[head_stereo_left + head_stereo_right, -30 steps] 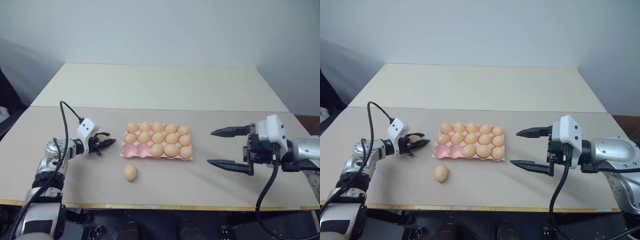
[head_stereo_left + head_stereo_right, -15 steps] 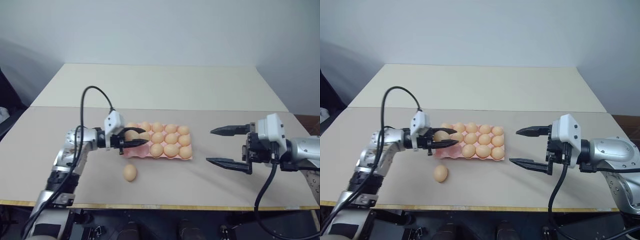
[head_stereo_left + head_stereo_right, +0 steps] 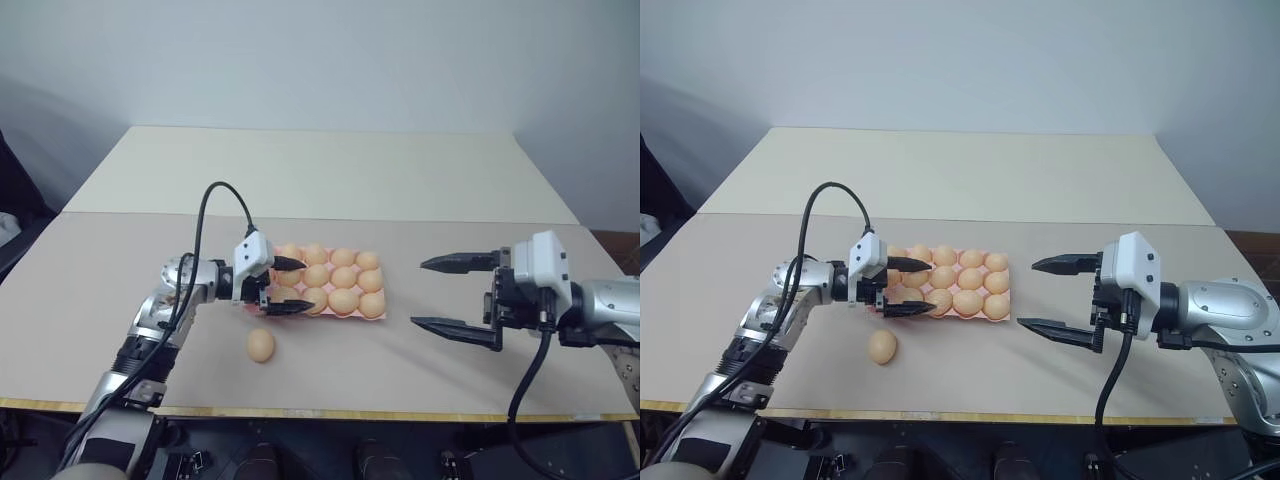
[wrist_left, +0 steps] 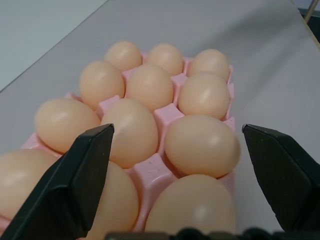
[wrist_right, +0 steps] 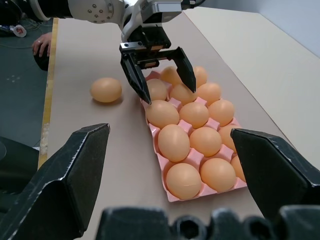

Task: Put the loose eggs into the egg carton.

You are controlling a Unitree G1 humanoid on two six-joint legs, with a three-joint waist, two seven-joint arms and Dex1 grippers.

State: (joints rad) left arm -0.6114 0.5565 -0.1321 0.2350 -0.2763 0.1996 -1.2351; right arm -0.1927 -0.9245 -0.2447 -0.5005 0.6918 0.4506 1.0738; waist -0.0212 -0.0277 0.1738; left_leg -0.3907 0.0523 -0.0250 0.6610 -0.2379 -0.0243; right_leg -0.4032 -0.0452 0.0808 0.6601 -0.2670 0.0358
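Carton (image 3: 372, 312) sits mid-table, pale pink moulded tray, three by five cups, no lid. Eggs inside (image 3: 967, 301) fill nearly every cup; the near-left corner is hidden behind the left gripper, so the count there is unclear. One loose egg (image 3: 260, 345) lies on the table (image 3: 400, 370) just in front of the carton's left end, apart from it, on its side.

Left gripper (image 3: 283, 287) hovers over the carton's left end, black fingers spread wide, a just-released egg in its cup between them; the wrist view looks straight down the rows of eggs with both fingers clear of them. Right gripper (image 3: 457, 296) hangs well to the right of the carton, jaws wide open, empty.

Eggs are smooth, tan-orange, oval, matte with a slight sheen, all alike. They look light and rigid but brittle: too hard a squeeze likely cracks the shell, too soft and the curved surface slips out of the tapered fingers. Best hold is probably across the short axis at the widest part, fingers on opposite sides, gentle close. A round egg on a flat top can roll if nudged, so approach from above rather than sideways.

Carton looks thin and light and may slide if bumped; raised pink posts between cups guide an egg down. Table is flat, matte beige board with a pale edge strip
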